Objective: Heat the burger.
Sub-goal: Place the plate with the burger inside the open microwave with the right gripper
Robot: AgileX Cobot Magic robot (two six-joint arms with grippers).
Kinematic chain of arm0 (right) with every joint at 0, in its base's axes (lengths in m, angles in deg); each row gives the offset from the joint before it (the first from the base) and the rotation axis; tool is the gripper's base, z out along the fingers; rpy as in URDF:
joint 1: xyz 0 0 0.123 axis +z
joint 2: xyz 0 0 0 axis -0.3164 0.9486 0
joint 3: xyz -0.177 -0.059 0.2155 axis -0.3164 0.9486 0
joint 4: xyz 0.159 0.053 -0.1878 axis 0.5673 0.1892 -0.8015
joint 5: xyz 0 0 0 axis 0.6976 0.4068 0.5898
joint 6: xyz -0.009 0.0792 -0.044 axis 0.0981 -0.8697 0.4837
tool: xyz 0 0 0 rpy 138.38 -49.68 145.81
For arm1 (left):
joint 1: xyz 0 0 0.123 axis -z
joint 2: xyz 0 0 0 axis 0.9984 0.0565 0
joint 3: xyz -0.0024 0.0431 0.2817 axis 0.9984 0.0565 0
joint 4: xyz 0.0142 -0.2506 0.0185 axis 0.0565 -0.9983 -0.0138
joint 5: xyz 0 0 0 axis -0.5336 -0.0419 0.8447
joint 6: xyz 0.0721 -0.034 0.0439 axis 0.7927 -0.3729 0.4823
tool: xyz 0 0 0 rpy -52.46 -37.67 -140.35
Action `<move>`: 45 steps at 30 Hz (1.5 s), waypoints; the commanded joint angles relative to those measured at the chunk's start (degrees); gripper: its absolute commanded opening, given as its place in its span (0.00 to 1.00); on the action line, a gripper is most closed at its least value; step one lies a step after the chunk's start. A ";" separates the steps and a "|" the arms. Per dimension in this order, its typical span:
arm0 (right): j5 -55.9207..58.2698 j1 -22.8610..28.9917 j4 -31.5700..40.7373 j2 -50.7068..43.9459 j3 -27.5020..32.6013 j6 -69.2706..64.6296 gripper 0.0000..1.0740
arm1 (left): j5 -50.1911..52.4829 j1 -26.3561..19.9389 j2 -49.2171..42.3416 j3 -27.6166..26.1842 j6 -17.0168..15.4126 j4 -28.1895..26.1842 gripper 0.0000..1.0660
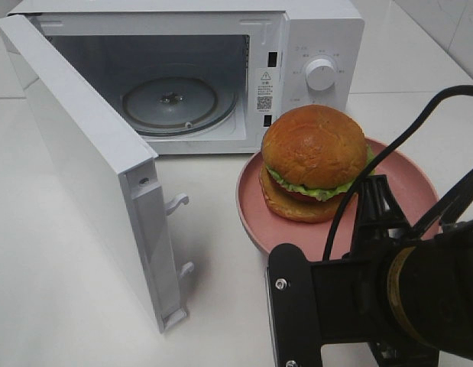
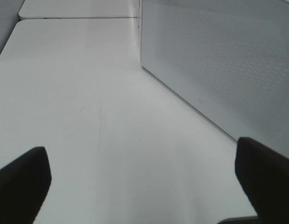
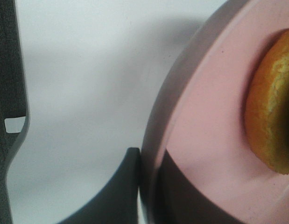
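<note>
The big black right arm [image 1: 389, 298] covers the side of the pink plate [image 1: 247, 195] farthest from the microwave [image 1: 320, 38], so that rim can't be seen. The words beside the microwave's knob [image 1: 321, 73] and on its sticker [image 1: 265, 92] are too tiny to read. Up close, the burger [image 3: 270, 107] is only a blurry orange slice, cut off. The left claw [image 2: 144, 172], near the microwave door [image 2: 219, 60], shows just two dark fingertips [image 2: 23, 182].
</note>
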 commanded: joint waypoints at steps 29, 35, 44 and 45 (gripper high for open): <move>-26.53 -22.57 -2.69 -0.57 0.06 35.24 0.01 | 0.80 -0.17 -1.38 0.11 0.06 0.06 0.95; -28.19 -26.13 4.13 -0.57 0.06 46.41 0.00 | 0.80 -0.17 -1.38 0.11 0.06 0.06 0.95; -28.65 -30.25 20.05 -0.57 0.06 67.49 0.00 | 0.80 -0.17 -1.38 0.11 0.06 0.06 0.95; -28.93 -30.83 22.92 -0.57 0.06 72.36 0.00 | 0.80 -0.17 -1.38 0.11 0.06 0.06 0.95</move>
